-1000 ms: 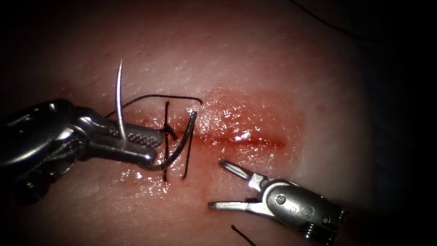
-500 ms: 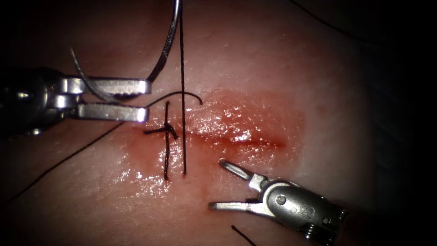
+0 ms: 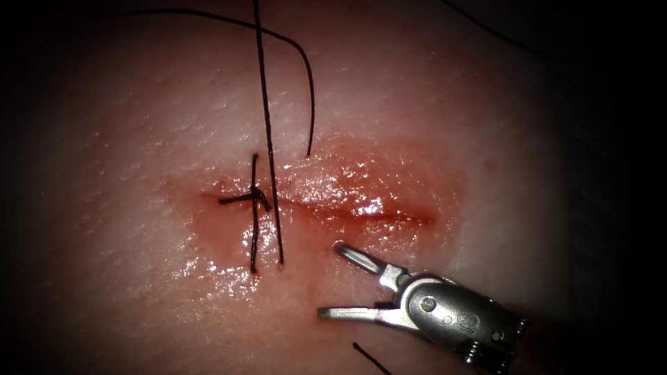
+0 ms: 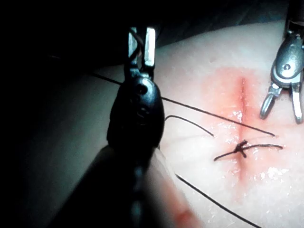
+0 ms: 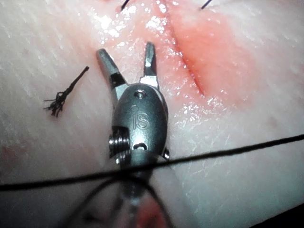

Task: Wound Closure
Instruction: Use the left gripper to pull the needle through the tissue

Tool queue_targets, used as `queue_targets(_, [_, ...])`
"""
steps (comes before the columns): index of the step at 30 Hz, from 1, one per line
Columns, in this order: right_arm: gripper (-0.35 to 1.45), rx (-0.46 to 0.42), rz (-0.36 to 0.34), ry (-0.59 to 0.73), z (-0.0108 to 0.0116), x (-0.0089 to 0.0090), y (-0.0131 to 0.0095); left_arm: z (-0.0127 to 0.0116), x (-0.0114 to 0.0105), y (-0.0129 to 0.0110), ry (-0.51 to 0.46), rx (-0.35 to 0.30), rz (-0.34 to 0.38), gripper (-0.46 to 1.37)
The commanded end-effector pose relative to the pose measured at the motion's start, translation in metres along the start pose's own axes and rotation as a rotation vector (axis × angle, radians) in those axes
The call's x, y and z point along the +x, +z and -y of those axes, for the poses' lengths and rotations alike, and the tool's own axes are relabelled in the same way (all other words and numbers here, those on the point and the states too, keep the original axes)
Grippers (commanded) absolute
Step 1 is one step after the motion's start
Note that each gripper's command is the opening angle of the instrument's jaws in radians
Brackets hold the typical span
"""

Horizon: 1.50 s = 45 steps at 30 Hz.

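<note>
- I keep my right tool (image 3: 342, 281) spread wide and empty just below the cut (image 3: 347, 208).
- My left tool (image 4: 141, 45) grips the needle (image 4: 137, 38), off the tissue (image 3: 417, 104); thread (image 3: 267, 139) trails to the unfinished stitch beside the knot (image 3: 256, 198).

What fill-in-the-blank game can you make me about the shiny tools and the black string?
The right tool has its jaws ____ and holds nothing.
The ____ tool grips the needle, away from the cut.
In the endoscope view, the thread crosses the cut just ____ of the knot.
Missing words: open; left; right.
</note>
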Motion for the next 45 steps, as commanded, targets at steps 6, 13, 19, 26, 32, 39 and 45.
queue_targets(6, [0.99, 0.000, 0.000, 0.001, 0.0000, 0.0000, 0.0000, 0.0015, 0.0015, -0.0008, 0.014, 0.008, -0.011, -0.35])
queue_targets(13, [0.98, 0.000, 0.000, 0.001, 0.0000, 0.0000, 0.0000, -0.0018, -0.0006, -0.0019, 0.011, 0.001, -0.007, -0.35])
queue_targets(19, [0.99, 0.001, 0.000, 0.001, 0.0001, 0.0001, 0.0000, -0.0055, -0.0039, -0.0031, -0.021, -0.006, -0.007, -0.35])
queue_targets(26, [0.98, 0.000, 0.000, 0.007, 0.0002, 0.0001, 0.0000, -0.0095, -0.0069, -0.0050, -0.056, -0.011, -0.004, -0.35])
queue_targets(32, [0.98, -0.002, 0.001, 0.008, 0.0003, 0.0003, 0.0003, -0.0120, -0.0086, -0.0067, -0.070, -0.016, 0.000, -0.35])
queue_targets(39, [0.98, -0.003, 0.004, 0.008, 0.0005, 0.0004, 0.0005, -0.0142, -0.0103, -0.0089, -0.087, -0.017, 0.010, -0.35])
queue_targets(45, [0.98, -0.004, 0.004, 0.008, 0.0005, 0.0004, 0.0006, -0.0165, -0.0119, -0.0103, -0.094, -0.014, 0.020, -0.35])
